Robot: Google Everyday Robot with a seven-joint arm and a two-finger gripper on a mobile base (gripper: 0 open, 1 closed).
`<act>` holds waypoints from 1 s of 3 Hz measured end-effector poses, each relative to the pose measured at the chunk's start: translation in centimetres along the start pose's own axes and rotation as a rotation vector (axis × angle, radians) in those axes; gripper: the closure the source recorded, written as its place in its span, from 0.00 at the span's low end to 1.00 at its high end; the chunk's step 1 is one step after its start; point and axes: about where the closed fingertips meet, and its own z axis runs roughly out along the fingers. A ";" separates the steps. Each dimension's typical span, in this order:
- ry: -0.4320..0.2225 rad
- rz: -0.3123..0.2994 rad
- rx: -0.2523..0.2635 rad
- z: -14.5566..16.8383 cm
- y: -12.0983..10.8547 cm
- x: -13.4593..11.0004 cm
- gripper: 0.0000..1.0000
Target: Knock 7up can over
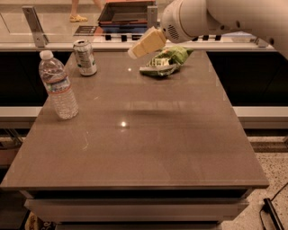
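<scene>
The 7up can [85,57], silver and green with a silver top, stands upright at the far left of the brown table [148,134]. My gripper [136,50], with cream-coloured fingers, hangs above the table's far middle, to the right of the can and a clear gap away from it. The white arm [216,18] comes in from the upper right.
A clear water bottle [58,85] with a white cap stands at the left edge, nearer than the can. A green foil snack bag [167,61] lies at the far middle, just right of the gripper. A counter with a dark tray [126,11] runs behind the table.
</scene>
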 end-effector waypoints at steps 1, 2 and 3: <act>-0.072 0.037 0.003 2.8 0.7 -1.4 0.00; -0.159 0.073 -0.015 5.8 1.8 -3.3 0.00; -0.197 0.091 -0.048 8.2 3.0 -4.4 0.00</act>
